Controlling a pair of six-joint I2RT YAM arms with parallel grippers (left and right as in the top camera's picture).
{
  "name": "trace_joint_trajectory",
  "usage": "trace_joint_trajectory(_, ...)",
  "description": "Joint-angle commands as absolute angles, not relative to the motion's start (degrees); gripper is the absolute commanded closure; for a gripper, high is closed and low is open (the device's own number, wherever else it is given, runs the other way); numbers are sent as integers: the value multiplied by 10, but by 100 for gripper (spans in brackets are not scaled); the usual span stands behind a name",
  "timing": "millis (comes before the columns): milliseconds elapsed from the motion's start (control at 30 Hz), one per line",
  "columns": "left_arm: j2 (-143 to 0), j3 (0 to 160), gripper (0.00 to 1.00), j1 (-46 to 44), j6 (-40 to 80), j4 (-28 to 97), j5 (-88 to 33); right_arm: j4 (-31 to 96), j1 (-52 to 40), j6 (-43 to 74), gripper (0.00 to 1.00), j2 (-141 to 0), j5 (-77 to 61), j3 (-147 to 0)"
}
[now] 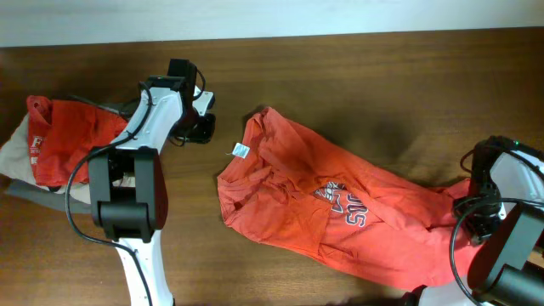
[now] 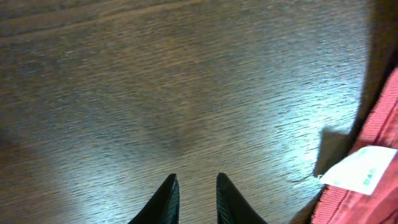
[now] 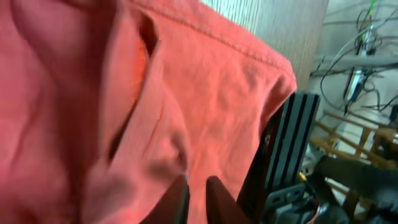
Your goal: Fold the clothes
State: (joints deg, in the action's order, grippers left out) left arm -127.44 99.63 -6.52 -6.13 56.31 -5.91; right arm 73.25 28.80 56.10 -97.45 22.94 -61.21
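The orange-red T-shirt lies crumpled across the middle and right of the wooden table, with its navy-and-white print partly showing and a white neck tag at its upper left. My left gripper hovers over bare wood just left of the collar. Its fingers are slightly apart and empty, and the tag sits to their right. My right gripper is at the shirt's right end. Its fingers are slightly apart and opening over the red fabric.
A pile of other clothes lies at the far left: a red garment on a beige cloth. A black frame rail and cables stand past the table's right edge, close to my right gripper.
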Motion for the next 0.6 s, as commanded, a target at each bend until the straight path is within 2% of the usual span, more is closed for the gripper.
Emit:
trace_joint_trajectory(0,-1276,1007,79,-72,-58,566,-86,733,290,588,72,-970,242,-611)
trace_joint_trajectory(67,-1271,1013,78,-73,-59,569,-103,731,290,586,53,-970,242,-611)
trace_joint_trajectory(100,-1268,1016,78,-73,-61,570,-110,731,290,578,48,-970,237,-611)
trace_joint_trajectory(167,-1258,1026,75,-74,-66,576,-128,731,290,570,41,-970,222,-611)
trace_joint_trajectory(267,-1243,1039,70,-79,-96,587,-182,719,290,570,37,-970,199,-611)
trace_joint_trajectory(400,-1231,1039,65,-101,-136,592,-211,683,290,570,37,-970,197,-611)
trace_joint_trajectory(500,-1231,1037,66,-131,-173,594,-213,631,290,500,56,-970,158,-611)
trace_joint_trajectory(567,-1231,1034,66,-154,-198,595,-213,576,290,375,57,-970,60,-611)
